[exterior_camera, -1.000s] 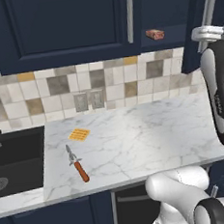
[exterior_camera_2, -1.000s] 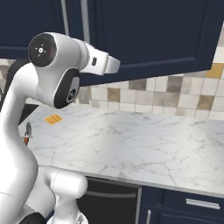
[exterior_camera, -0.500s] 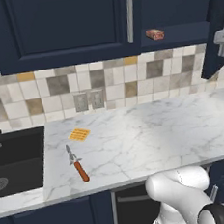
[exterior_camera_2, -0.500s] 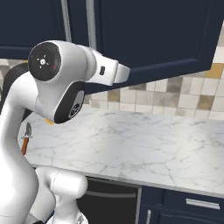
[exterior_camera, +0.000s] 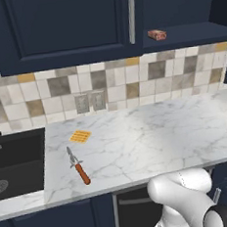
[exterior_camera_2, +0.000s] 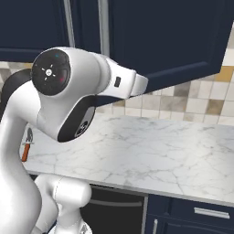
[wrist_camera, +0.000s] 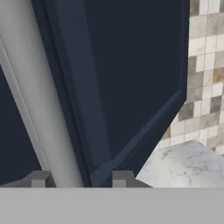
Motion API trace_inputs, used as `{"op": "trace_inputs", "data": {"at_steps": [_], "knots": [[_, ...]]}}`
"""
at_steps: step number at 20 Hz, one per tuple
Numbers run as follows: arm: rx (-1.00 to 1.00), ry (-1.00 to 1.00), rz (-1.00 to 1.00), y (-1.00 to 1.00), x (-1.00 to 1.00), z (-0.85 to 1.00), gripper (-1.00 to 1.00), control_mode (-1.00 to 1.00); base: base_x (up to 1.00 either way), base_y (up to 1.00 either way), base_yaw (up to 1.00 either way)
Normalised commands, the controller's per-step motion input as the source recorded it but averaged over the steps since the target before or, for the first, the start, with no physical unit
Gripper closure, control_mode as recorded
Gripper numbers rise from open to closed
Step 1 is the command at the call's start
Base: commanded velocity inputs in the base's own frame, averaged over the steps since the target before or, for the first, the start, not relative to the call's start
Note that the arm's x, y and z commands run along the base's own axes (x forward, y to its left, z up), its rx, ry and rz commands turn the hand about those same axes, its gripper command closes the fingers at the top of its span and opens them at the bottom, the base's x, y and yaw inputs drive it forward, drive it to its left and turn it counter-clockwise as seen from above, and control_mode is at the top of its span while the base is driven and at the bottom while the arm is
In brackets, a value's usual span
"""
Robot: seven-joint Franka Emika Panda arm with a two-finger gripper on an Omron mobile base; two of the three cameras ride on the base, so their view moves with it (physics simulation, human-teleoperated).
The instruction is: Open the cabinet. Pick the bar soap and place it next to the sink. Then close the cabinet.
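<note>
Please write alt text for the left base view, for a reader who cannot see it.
The bar soap lies on the shelf of the opened navy cabinet, above a marble counter. On the counter lie an orange-handled knife and an orange ridged square, with the dark sink at left.

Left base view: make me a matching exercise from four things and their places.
Things:
1. small reddish-brown bar soap
2. orange-handled knife
3. flat orange ridged square
4. dark recessed sink

Places:
A. set into the counter at the far left
B. on the open cabinet's shelf
C. on the marble near the backsplash
D. on the marble near the front edge

Pairs: 1-B, 2-D, 3-C, 4-A
</note>
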Motion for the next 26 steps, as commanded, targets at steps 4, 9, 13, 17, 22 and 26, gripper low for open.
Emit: {"op": "trace_inputs", "data": {"at_steps": [4,9,13,17,22,26], "knots": [[0.0,0.11,-0.05,-0.79,-0.04,-0.35,1.0,-1.0,0.0,0.0,0.0],[0.0,0.02,-0.03,-0.09,-0.02,0.0,-1.0,-1.0,0.0,0.0,0.0],[0.0,0.0,0.02,0.01,-0.31,0.0,-1.0,-1.0,0.0,0.0,0.0],[0.0,-0.07,0.04,0.18,-0.63,0.05,-1.0,-1.0,0.0,0.0,0.0],[0.0,-0.11,0.05,0.4,-0.76,0.19,-1.0,-1.0,0.0,0.0,0.0],[-0.14,-0.03,0.03,0.73,-0.36,0.17,-1.0,-1.0,0.0,0.0,0.0]]}}
